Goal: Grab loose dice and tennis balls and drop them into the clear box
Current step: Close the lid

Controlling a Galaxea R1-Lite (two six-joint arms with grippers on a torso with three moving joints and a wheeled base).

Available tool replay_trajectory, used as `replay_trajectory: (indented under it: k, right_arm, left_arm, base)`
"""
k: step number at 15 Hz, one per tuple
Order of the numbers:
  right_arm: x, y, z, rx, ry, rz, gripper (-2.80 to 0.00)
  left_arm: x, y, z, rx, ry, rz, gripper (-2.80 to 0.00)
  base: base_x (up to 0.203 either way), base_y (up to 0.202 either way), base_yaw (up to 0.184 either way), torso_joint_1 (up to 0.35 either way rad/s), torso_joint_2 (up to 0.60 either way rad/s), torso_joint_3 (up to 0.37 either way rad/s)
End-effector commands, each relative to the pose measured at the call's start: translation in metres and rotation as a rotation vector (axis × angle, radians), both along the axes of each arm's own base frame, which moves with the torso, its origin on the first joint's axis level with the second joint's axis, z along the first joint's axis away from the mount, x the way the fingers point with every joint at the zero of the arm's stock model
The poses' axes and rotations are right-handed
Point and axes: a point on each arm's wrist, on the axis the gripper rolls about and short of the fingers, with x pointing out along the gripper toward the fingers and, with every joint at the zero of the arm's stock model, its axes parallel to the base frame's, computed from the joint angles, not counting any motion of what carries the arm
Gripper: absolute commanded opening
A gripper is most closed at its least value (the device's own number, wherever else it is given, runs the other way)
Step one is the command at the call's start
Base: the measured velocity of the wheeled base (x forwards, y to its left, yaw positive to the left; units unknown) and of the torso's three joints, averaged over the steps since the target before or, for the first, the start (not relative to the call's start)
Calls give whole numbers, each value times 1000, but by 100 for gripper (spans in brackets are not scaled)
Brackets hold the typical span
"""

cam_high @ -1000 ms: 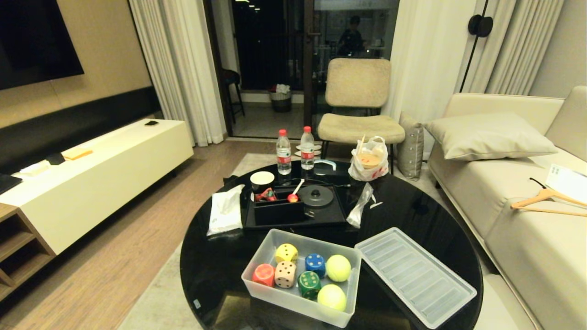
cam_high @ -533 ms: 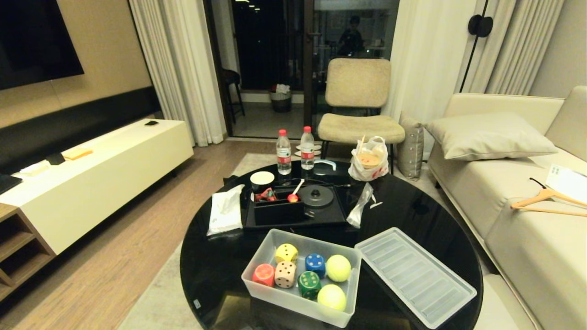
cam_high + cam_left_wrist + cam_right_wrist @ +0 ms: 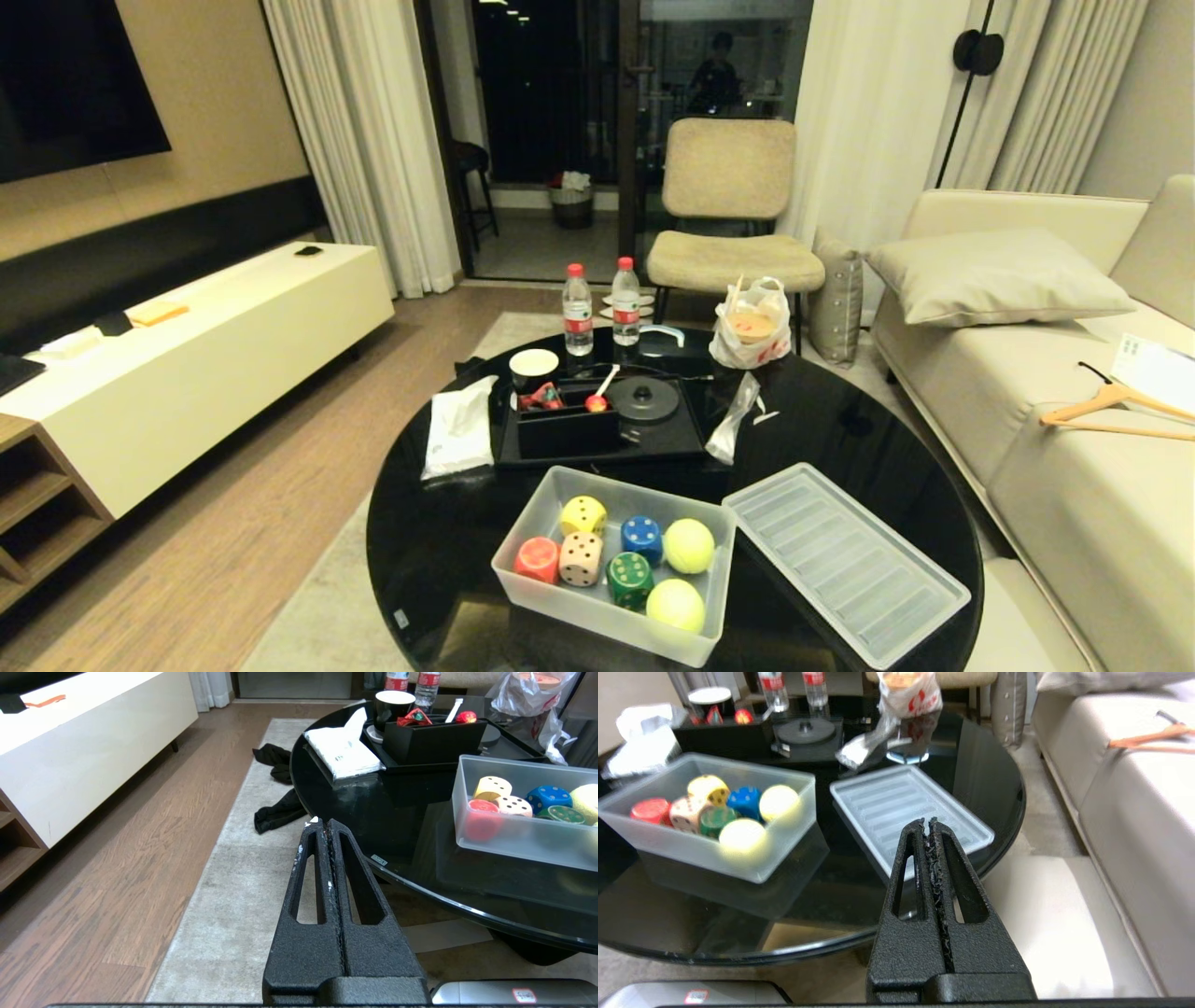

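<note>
The clear box (image 3: 597, 627) stands near the front of the round black table (image 3: 439, 551). Inside it lie the dice, yellow (image 3: 583, 514), red (image 3: 537, 559), tan (image 3: 581, 558), blue (image 3: 642, 539) and green (image 3: 630, 577), along with two tennis balls (image 3: 689, 545) (image 3: 676, 605). I see no loose die or ball on the tabletop. Neither arm shows in the head view. My left gripper (image 3: 322, 823) is shut and empty, low by the table's front left edge. My right gripper (image 3: 927, 823) is shut and empty, low in front of the table's right edge.
The ribbed lid (image 3: 845, 563) lies flat right of the box. Behind are a black tray (image 3: 597, 453), a tissue pack (image 3: 457, 439), two water bottles (image 3: 578, 310) and a plastic bag (image 3: 752, 327). A sofa (image 3: 1074, 448) is close on the right. Dark cloth (image 3: 275, 812) lies on the rug.
</note>
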Motion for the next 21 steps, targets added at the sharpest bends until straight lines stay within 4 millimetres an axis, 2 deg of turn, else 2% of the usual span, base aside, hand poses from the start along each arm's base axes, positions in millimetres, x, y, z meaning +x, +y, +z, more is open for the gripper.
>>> replay_trajectory:
  k: [1, 3, 6, 9, 11, 13, 16, 19, 21]
  right_arm:
    - [-5, 0, 29, 3, 15, 3, -280]
    - [2, 0, 54, 5, 87, 8, -280]
    - [30, 0, 97, 9, 194, 2, -280]
    - [78, -1, 136, 68, 305, -15, -280]
    - [114, -1, 149, 160, 422, -41, -280]
    - [152, -3, 149, 251, 564, -90, -280]
    - [202, -14, 135, 315, 722, -190, -280]
    - [249, -35, 102, 336, 886, -326, -280]
    - [270, -45, 81, 364, 973, -389, -280]
  left_arm:
    - [0, 0, 0, 0, 2, 0, -280]
    - [0, 0, 0, 0, 2, 0, -280]
    - [0, 0, 0, 0, 2, 0, -280]
    - [0, 0, 0, 0, 2, 0, -280]
    - [0, 0, 0, 0, 2, 0, -280]
    - [0, 0, 0, -1, 2, 0, -280]
    - [0, 0, 0, 0, 2, 0, -280]
    - [0, 0, 0, 0, 2, 0, -280]
    - [0, 0, 0, 1, 2, 0, -280]
  base:
    - [0, 0, 0, 0, 0, 0]
    - [0, 0, 0, 0, 0, 0]
    - [0, 0, 0, 0, 0, 0]
    - [0, 0, 0, 0, 0, 0]
    - [0, 0, 0, 0, 0, 0]
    - [0, 0, 0, 0, 0, 0]
    - [0, 0, 0, 0, 0, 0]
    - [0, 0, 0, 0, 0, 0]
    - [0, 0, 0, 0, 0, 0]
